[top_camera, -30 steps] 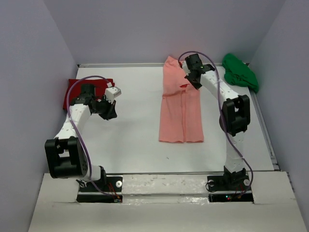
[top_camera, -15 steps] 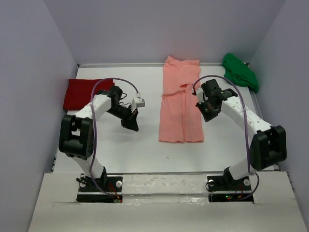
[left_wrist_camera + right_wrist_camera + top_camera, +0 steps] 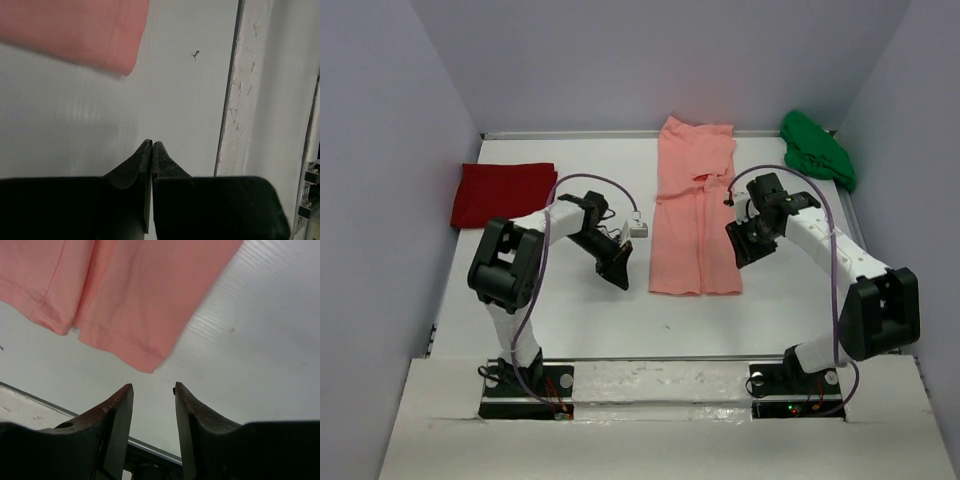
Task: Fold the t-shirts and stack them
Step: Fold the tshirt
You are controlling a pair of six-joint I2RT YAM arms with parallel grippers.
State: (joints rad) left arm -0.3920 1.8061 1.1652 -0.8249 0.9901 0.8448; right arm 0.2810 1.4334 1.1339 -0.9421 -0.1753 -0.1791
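The salmon-pink t-shirt (image 3: 695, 210) lies folded lengthwise into a long strip at the table's middle back. Its hem corner shows in the left wrist view (image 3: 75, 30), and its hem in the right wrist view (image 3: 135, 285). A deep red t-shirt (image 3: 503, 193) lies folded flat at the far left. At the back right corner sits a crumpled bright green t-shirt (image 3: 817, 150). My left gripper (image 3: 617, 272) (image 3: 152, 142) hangs just left of the pink hem, fingers together and empty. My right gripper (image 3: 740, 250) (image 3: 152, 387) hovers by the hem's right corner, open with nothing between its fingers.
Grey walls close in the table on the left, back and right. A white raised strip (image 3: 240, 100) runs along the table's near edge, with the arm bases (image 3: 525, 385) on it. Bare white table surface (image 3: 580, 320) lies in front of the pink shirt.
Both arms have swung from the back of the table toward the pink shirt's near hem. The left came from the red shirt. The right gripper's jaws have parted.
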